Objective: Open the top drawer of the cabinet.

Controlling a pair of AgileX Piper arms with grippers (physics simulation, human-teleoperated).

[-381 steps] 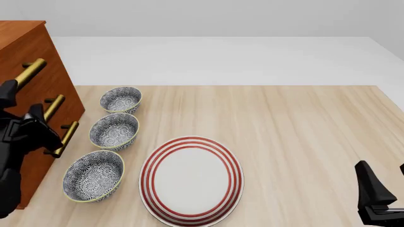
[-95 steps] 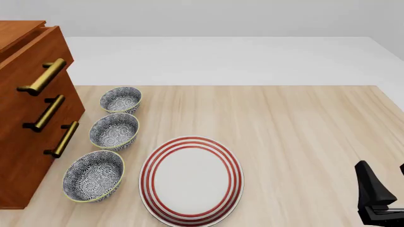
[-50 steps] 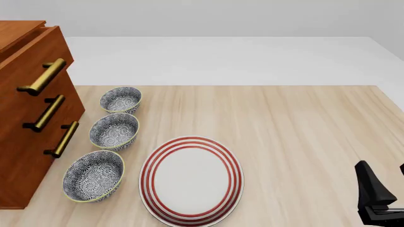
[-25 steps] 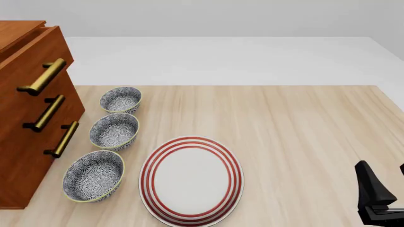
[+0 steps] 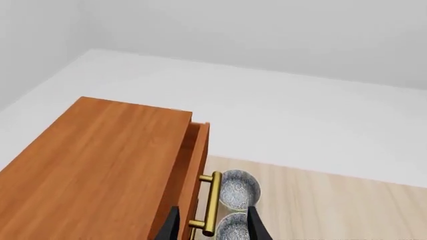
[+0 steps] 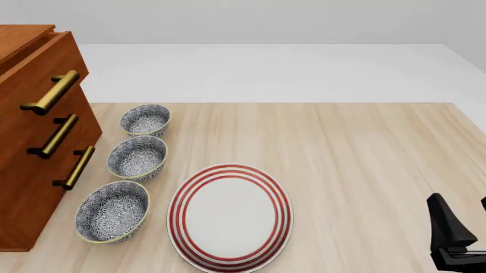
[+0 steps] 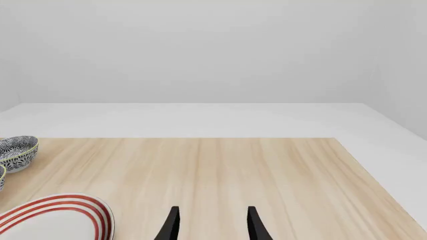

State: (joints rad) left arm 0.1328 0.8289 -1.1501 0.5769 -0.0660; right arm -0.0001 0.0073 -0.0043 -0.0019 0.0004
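your left gripper (image 5: 211,229), jaws spread and holding nothing, hangs above the top drawer (image 5: 197,150), which juts slightly proud of the cabinet (image 5: 100,165) just ahead; your right gripper (image 7: 211,226), likewise empty and parted, idles far aside over the worktop (image 7: 233,170).

the right gripper (image 6: 456,242) sits low at the near right corner of the front view, a black shape with one finger pointing up. in the right wrist view its two black fingertips (image 7: 172,223) stand apart with a clear gap between them, and nothing is between them. the left arm is not seen in the front view. in the left wrist view the left gripper (image 5: 211,227) shows only two dark fingertips (image 5: 253,224), also parted and gripping nothing, looking down from high above.
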